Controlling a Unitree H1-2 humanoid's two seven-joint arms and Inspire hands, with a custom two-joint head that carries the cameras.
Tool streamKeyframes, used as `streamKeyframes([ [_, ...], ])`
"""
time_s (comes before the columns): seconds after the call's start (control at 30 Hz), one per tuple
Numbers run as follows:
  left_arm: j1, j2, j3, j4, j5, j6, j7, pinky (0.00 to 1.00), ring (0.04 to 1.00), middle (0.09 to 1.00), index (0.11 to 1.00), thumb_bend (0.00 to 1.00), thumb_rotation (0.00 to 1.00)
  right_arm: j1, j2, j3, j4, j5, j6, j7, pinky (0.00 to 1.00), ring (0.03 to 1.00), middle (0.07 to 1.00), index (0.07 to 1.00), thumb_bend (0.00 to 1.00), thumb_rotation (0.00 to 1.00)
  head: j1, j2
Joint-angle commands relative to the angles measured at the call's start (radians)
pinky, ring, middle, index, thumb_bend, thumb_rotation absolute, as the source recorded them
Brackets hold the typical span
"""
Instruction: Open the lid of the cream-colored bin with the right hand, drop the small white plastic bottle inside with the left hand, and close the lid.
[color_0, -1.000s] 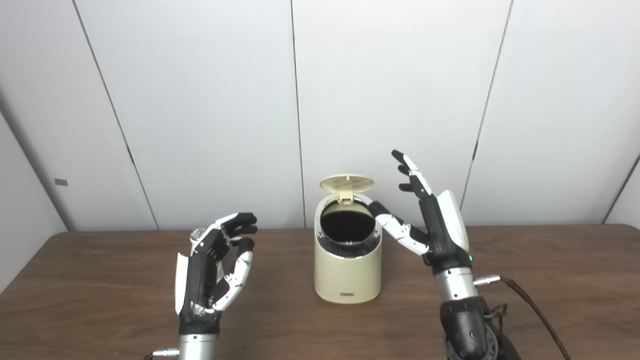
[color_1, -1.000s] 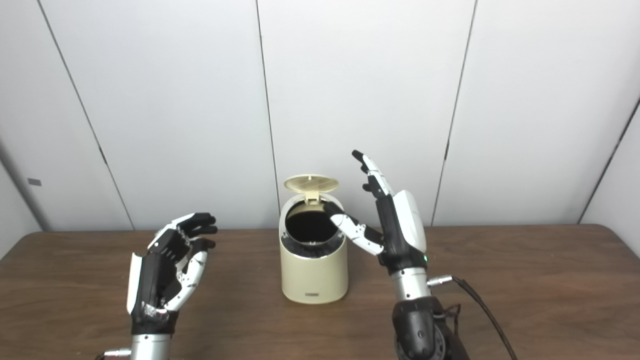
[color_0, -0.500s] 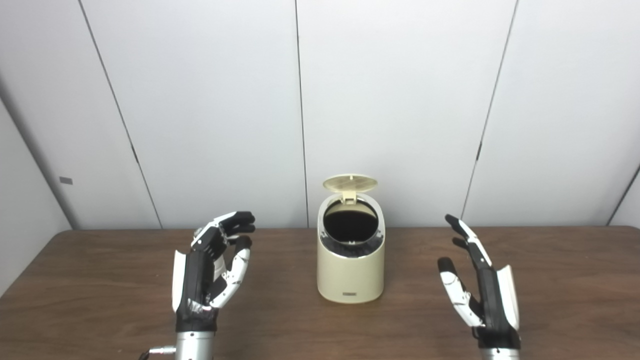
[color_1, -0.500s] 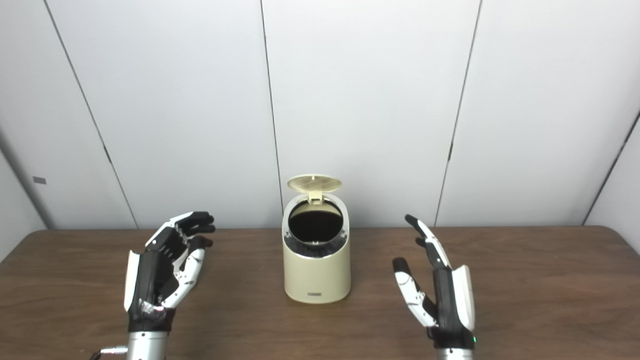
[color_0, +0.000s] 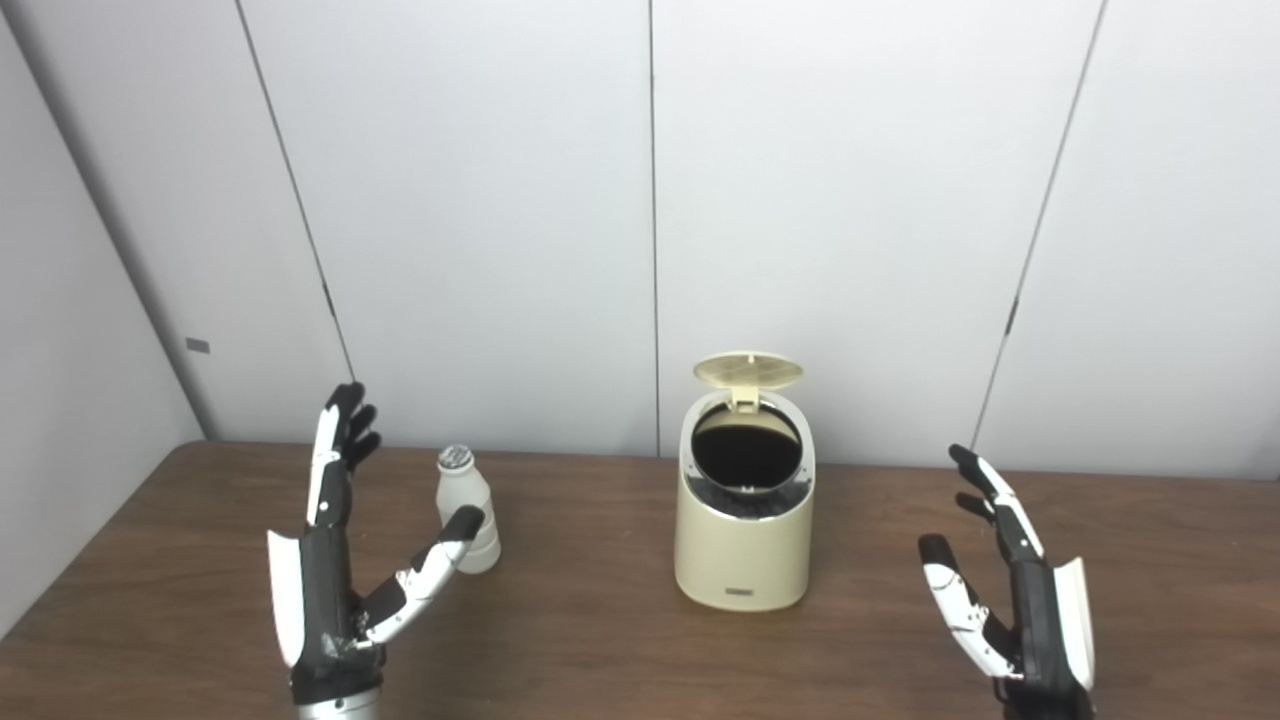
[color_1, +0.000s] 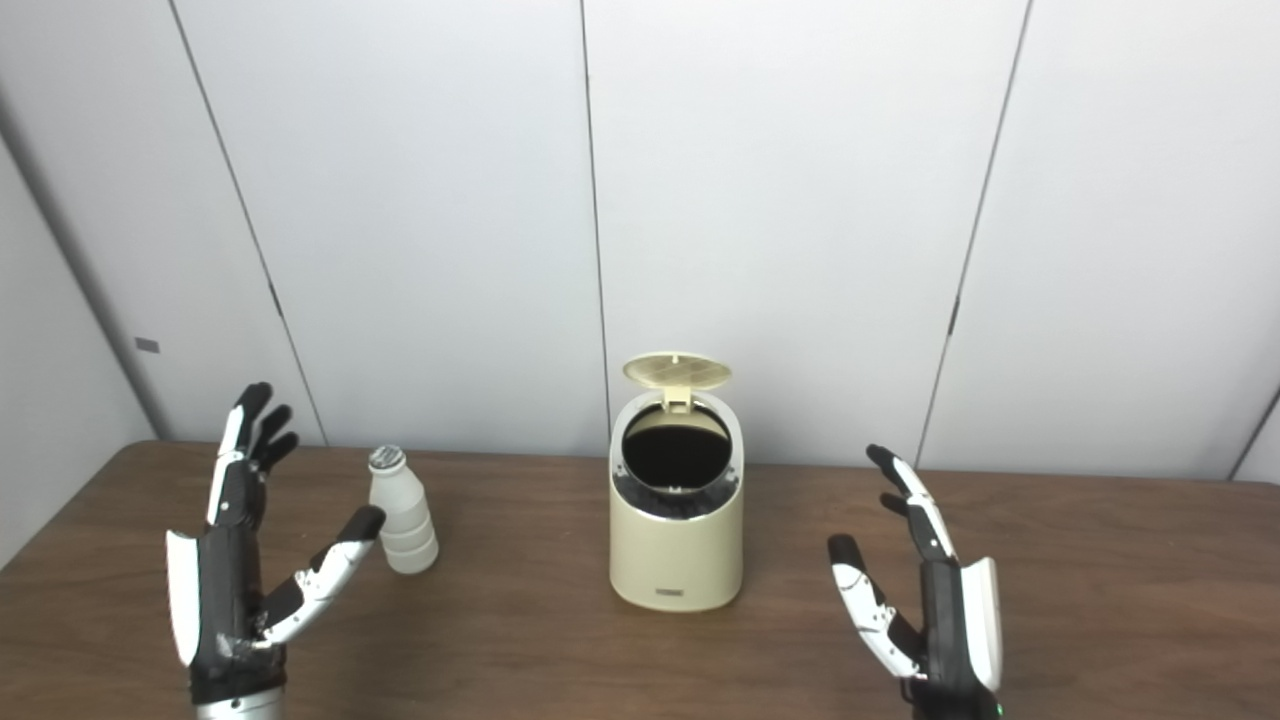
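Two hands are rising in front of us over the wooden table (color_0: 600, 640), and neither is holding anything. We are keeping our left hand (color_0: 335, 560) spread wide, its fingers (color_0: 335, 440) pointing straight up and its thumb angled out to the side. The small white plastic bottle (color_0: 464, 510) is standing upright on the table just beyond that thumb, a little farther from us than the hand; the thumb tip is overlapping the bottle's side in both views, though we cannot tell whether it is actually touching.

We are holding our right hand (color_1: 925, 600) less open, fingers gently curved and leaning inward and thumb pointing up alongside them, palm facing inward. The cream-colored bin (color_0: 745, 520) is sitting between the two hands, well apart from each, somewhat nearer the right hand than the left. Its round lid (color_0: 748, 368) is standing tipped up on the hinge at the far side of the rim, and the dark mouth of the bin is facing us. Past both hands, pale wall panels (color_1: 780, 200) are closing off the far edge of the table.
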Motion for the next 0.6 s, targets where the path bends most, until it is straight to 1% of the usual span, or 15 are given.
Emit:
streamKeyframes([
  [0.0,-0.018,0.002,0.014,-0.019,0.023,0.013,0.009,1.00,1.000,1.000,1.000,0.95,0.52,0.015,-0.025,0.004,0.037,-0.005,-0.037,-0.019,0.78,0.867,0.878,0.848,0.18,0.70,0.017,-0.006],
  [0.03,-0.014,0.001,0.021,-0.013,0.022,0.020,0.009,0.96,0.992,1.000,1.000,0.96,0.53,0.014,-0.028,0.006,0.040,-0.008,-0.037,-0.021,0.78,0.866,0.877,0.848,0.19,0.70,0.017,-0.006],
  [0.13,-0.010,-0.003,0.041,0.006,0.043,0.049,0.021,0.91,0.977,1.000,1.000,1.00,0.55,0.010,-0.034,0.009,0.049,-0.014,-0.037,-0.027,0.77,0.862,0.872,0.837,0.19,0.67,0.031,-0.010],
  [0.2,-0.011,-0.001,0.052,0.019,0.061,0.081,0.024,0.83,0.921,0.974,1.000,1.00,0.54,0.008,-0.037,0.011,0.052,-0.007,-0.038,-0.023,0.77,0.861,0.871,0.845,0.19,0.68,0.034,-0.009],
  [0.23,-0.011,0.003,0.054,0.024,0.059,0.106,0.013,0.82,0.916,0.973,1.000,1.00,0.52,0.008,-0.037,0.012,0.053,-0.005,-0.037,-0.020,0.77,0.861,0.870,0.844,0.19,0.68,0.036,-0.011],
  [0.3,-0.013,0.015,0.055,0.041,0.043,0.149,-0.015,0.87,0.943,0.986,0.982,0.99,0.44,0.007,-0.040,0.017,0.053,-0.007,-0.037,-0.016,0.76,0.859,0.869,0.836,0.20,0.69,0.039,-0.013],
  [0.33,-0.016,0.022,0.055,0.055,0.044,0.179,-0.027,0.87,0.945,0.986,0.980,0.99,0.43,0.007,-0.041,0.020,0.050,-0.007,-0.037,-0.014,0.76,0.858,0.868,0.835,0.20,0.69,0.039,-0.013],
  [0.37,-0.020,0.031,0.055,0.075,0.044,0.204,-0.035,0.86,0.939,0.984,0.979,0.99,0.42,0.008,-0.040,0.021,0.047,-0.007,-0.037,-0.011,0.76,0.857,0.868,0.832,0.20,0.68,0.047,-0.014],
  [0.43,-0.030,0.044,0.057,0.113,0.044,0.245,-0.042,0.79,0.901,0.959,0.982,1.00,0.40,0.009,-0.038,0.023,0.043,-0.007,-0.037,-0.011,0.75,0.855,0.869,0.829,0.20,0.65,0.047,-0.014],
  [0.5,-0.042,0.054,0.059,0.157,0.023,0.269,-0.048,0.70,0.840,0.911,0.975,1.00,0.39,0.010,-0.039,0.024,0.042,-0.012,-0.037,-0.017,0.74,0.851,0.870,0.829,0.19,0.64,0.061,-0.013],
  [0.57,-0.051,0.061,0.058,0.194,0.001,0.289,-0.055,0.73,0.855,0.914,0.966,1.00,0.38,0.010,-0.041,0.023,0.041,-0.020,-0.037,-0.022,0.74,0.850,0.868,0.833,0.18,0.65,0.061,-0.010],
])
